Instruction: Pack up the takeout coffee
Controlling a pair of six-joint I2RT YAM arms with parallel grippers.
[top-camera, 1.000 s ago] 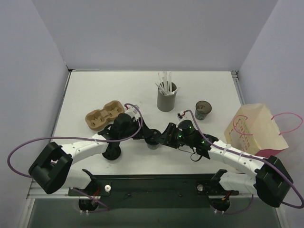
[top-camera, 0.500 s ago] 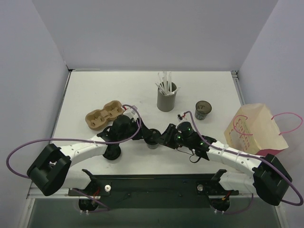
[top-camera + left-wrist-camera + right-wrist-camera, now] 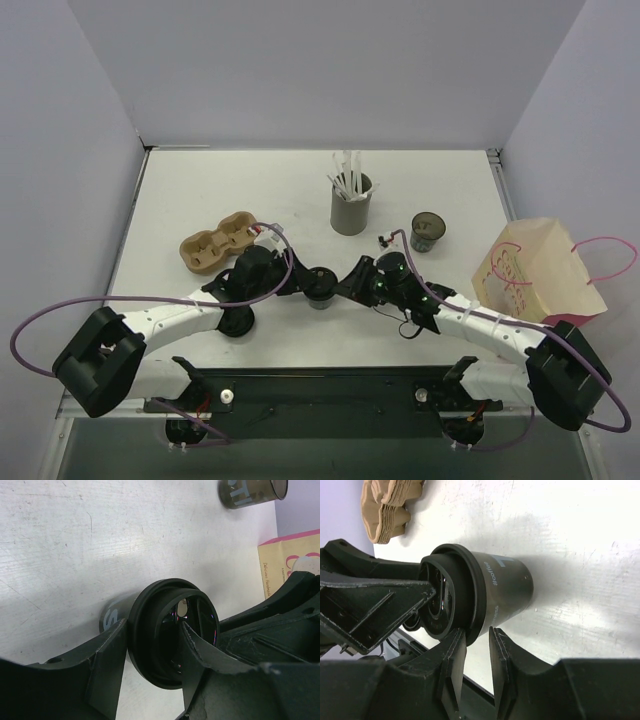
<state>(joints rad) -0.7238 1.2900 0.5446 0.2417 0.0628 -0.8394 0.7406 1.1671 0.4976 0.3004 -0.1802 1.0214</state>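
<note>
White bench (image 3: 200, 190), bearing everything. Paper bag (image 3: 540, 275) with pink handles, at the right edge.

Left tool (image 3: 155, 627), reaching in from the left, part open about the lid (image 3: 467, 587) with one finger on each side. Right tool (image 3: 477, 635), reaching in from the right, narrow, tips parted at the lid's lower rim. Impossible to tell whether pinching it.

Brown card carrier (image 3: 218, 243) with two wells, left of middle, showing nothing inside. Grey straw holder (image 3: 350, 212) toward the back, with a spare cup (image 3: 428, 231) to its right.

Coffee cup (image 3: 509, 587), dark and printed, upright on the bench at mid-front, between the two tools, near the carrier and well apart from the bag. Black lid sitting on its mouth, seating all round not verifiable.

Judged as the lidding step: capping not yet confirmed, packing proper not begun. By this reading, calls next for pressing the lid down evenly around the rim while steadying the cup. Then calls for easing one tool away and gripping the body below the lid, not the lid alone, to avoid pulling it off. After that, an upright carry to a well of the carrier or to the bag, destination not decidable from here.
</note>
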